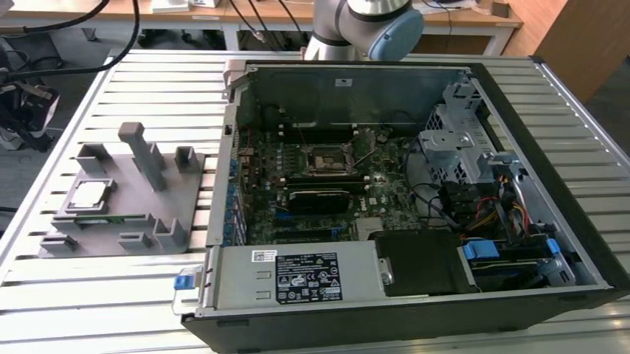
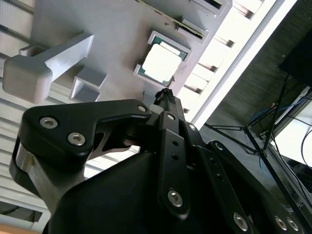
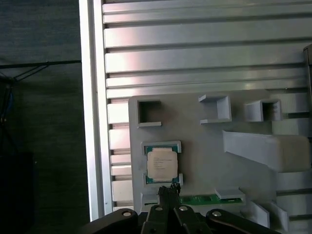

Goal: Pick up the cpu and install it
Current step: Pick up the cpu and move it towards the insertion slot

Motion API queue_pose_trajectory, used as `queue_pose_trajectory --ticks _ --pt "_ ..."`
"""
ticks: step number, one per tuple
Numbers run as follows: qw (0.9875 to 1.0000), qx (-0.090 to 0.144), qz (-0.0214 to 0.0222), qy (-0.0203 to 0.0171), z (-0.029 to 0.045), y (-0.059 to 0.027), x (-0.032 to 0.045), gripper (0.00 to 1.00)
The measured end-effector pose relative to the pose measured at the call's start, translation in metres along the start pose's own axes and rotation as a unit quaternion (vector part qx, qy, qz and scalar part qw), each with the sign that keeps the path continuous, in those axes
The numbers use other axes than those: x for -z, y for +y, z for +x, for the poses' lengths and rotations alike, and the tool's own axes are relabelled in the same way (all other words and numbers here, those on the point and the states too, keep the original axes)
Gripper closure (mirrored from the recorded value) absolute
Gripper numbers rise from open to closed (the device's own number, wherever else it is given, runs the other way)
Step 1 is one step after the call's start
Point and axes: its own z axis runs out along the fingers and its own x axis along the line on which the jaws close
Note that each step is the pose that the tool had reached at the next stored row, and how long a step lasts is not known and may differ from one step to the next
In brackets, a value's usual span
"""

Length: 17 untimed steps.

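End effector (image 3: 168,191) closed and empty, poised just short of the cpu (image 3: 162,164), which lay flat in its grey tray (image 3: 204,146) pocket on the metal slat table. Judgement: a clean grasp needed centring over the chip, a level approach, light pressure on opposite edges.

Place: I think I'm working in a robot lab | open computer case (image 1: 580,243) on a metal slat table (image 1: 147,81) | robot arm (image 1: 367,22) behind the case | wooden desks (image 1: 473,16) and hanging cables (image 1: 258,22) behind the case too
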Motion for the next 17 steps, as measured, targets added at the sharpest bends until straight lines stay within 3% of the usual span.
queue_pose_trajectory --ticks 4,9,10,12,13,17 --pt "1.0 0.004 -0.0038 0.0006 0.0 -0.0002 -0.0054 0.89" --pt "0.999 0.043 -0.0042 0.0031 0.0001 -0.0005 -0.0126 0.65" --pt "0.9989 0.046 -0.0041 0.0033 0.0001 -0.0006 -0.0144 0.65" --pt "0.9989 0.046 -0.0024 0.0034 0.0 -0.0008 -0.0176 0.53" --pt "0.9989 0.046 -0.0022 0.0034 0.0 -0.0009 -0.0194 0.53" --pt "0.9992 0.041 -0.0011 0.0032 0.0001 -0.0011 -0.0263 0.36"
